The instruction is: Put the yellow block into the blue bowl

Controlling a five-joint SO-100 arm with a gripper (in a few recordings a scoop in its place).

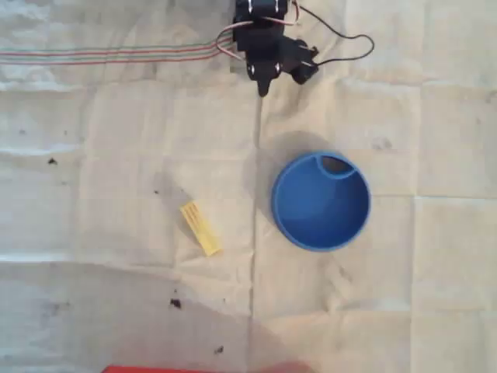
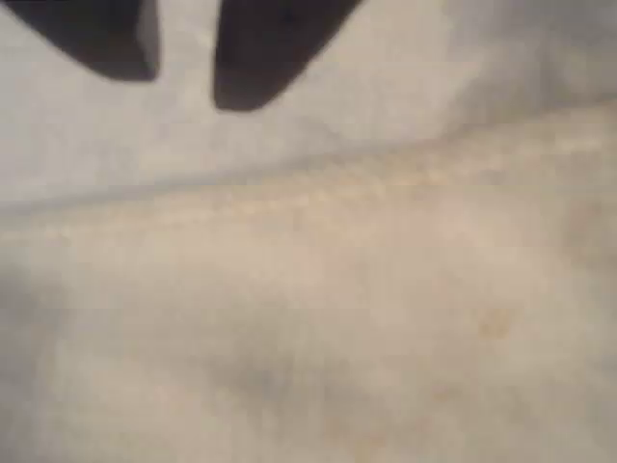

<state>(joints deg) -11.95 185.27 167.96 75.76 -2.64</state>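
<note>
The yellow block (image 1: pixel 200 228) lies flat on the cloth, left of centre in the overhead view, turned on a diagonal. To its right stands the blue bowl (image 1: pixel 321 200), holding nothing, its small notch at the far rim. My gripper (image 1: pixel 263 85) is at the top of the overhead view, pointing down at the cloth, well away from the block and beyond the bowl's far side. In the wrist view the two dark fingers (image 2: pixel 260 58) hang close over blurred cloth. The gripper (image 2: pixel 183 82) is shut apart from a thin slit, with nothing in it.
A creased pale cloth (image 1: pixel 116 140) covers the table, with a ribbon of coloured wires across it at the top left and a few dark specks (image 1: pixel 175 303). A red edge (image 1: pixel 202 368) shows at the bottom. Wires (image 1: pixel 342 43) trail right of the arm.
</note>
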